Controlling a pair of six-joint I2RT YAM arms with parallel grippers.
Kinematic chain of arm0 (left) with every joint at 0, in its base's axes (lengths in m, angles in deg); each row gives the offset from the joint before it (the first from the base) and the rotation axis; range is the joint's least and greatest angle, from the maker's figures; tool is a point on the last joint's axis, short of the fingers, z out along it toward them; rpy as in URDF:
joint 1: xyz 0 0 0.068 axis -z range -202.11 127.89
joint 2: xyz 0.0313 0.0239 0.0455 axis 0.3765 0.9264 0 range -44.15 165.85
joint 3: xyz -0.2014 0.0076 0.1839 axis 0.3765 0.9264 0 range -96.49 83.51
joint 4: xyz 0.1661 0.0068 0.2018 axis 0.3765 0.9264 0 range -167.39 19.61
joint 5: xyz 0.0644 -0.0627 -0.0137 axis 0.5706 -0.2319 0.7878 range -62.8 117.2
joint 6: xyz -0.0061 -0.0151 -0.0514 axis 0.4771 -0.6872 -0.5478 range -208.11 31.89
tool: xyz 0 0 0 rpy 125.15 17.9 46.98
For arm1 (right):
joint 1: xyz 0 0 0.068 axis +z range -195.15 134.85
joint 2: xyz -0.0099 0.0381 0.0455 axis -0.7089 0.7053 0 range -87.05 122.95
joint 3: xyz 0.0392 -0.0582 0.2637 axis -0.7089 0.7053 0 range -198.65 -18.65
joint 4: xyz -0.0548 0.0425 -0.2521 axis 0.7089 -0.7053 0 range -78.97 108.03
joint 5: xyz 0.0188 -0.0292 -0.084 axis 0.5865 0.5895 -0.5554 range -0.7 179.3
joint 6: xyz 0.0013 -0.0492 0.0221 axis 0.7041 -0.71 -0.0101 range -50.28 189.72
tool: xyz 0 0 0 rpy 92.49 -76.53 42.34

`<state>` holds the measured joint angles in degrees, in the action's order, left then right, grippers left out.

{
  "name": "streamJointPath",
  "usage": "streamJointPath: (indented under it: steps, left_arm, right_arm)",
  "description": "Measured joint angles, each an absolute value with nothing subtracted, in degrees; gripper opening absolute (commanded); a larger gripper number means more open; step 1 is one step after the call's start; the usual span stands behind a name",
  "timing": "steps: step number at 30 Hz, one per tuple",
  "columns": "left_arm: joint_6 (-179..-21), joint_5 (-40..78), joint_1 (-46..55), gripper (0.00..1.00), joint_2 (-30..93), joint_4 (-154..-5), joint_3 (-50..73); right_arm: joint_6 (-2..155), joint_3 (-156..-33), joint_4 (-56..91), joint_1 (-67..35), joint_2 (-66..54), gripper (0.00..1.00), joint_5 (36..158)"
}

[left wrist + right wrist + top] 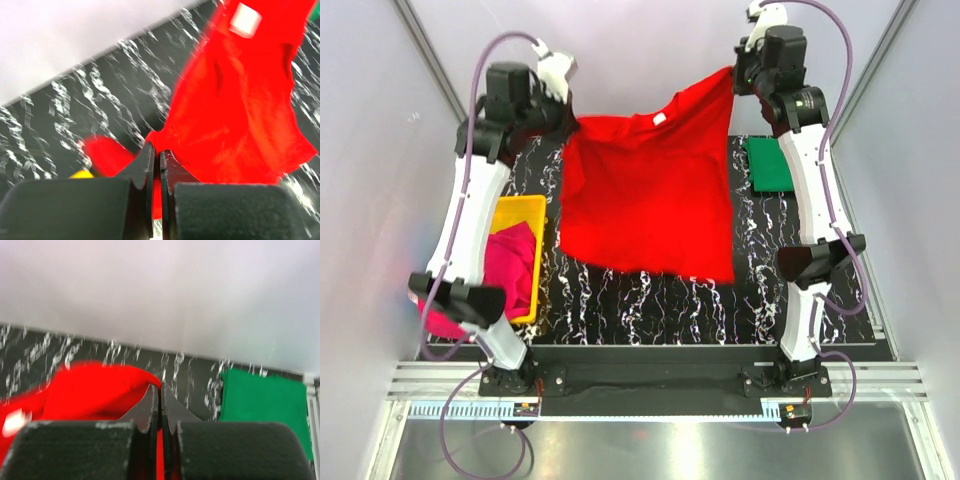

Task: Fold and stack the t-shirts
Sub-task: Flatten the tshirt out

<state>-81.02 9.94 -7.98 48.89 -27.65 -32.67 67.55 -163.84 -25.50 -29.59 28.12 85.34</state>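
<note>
The red t-shirt [650,195] hangs spread between both grippers above the black marbled table [650,300], its hem near the table's middle. My left gripper [570,125] is shut on the shirt's left shoulder; the left wrist view shows red cloth [240,110] pinched at the fingertips. My right gripper [738,78] is shut on the right shoulder, with red cloth [95,390] at its tips. A folded dark green t-shirt [770,165] lies at the back right, also in the right wrist view [262,400]. A magenta pink t-shirt [510,265] is crumpled in the yellow tray [535,210]. The turquoise shirt is out of view.
The yellow tray stands at the table's left edge beside the left arm. White walls close the back and sides. The metal rail [650,385] with both arm bases runs along the near edge.
</note>
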Motion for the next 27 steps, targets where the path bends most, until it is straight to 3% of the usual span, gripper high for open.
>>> streamJointPath:
  steps: [5,9,14,19,23,27]
  left_arm:
    - [-82.37,11.67,-13.73,0.0,61.65,-29.09,-52.47]
    - [-83.14,13.28,-16.64,0.0,62.59,-35.28,-54.61]
    - [-83.77,11.69,-15.59,0.0,57.56,-40.5,-48.93]
    - [-84.19,5.87,-14.85,0.0,49.48,-41.7,-33.3]
    - [-83.84,3.01,-8.97,0.0,44.52,-38.56,-20.58]
    - [-83.46,-0.55,2.14,0.0,42.61,-33.81,-15.9]
  right_arm:
    - [69.25,-171.53,-19.82,-33.64,31.73,0.0,85.88]
    - [68.97,-170.7,-14.64,-35.65,28.45,0.0,86.47]
    - [67.63,-155.88,-9.61,-35.34,15.03,0.0,88.57]
    - [67.61,-140.85,-6.83,-35.41,2.27,0.0,90.84]
    - [67.83,-142.24,-7.34,-35.41,0.98,0.0,92.13]
    - [67.81,-149.37,-9.32,-35.45,2.29,0.0,92.22]
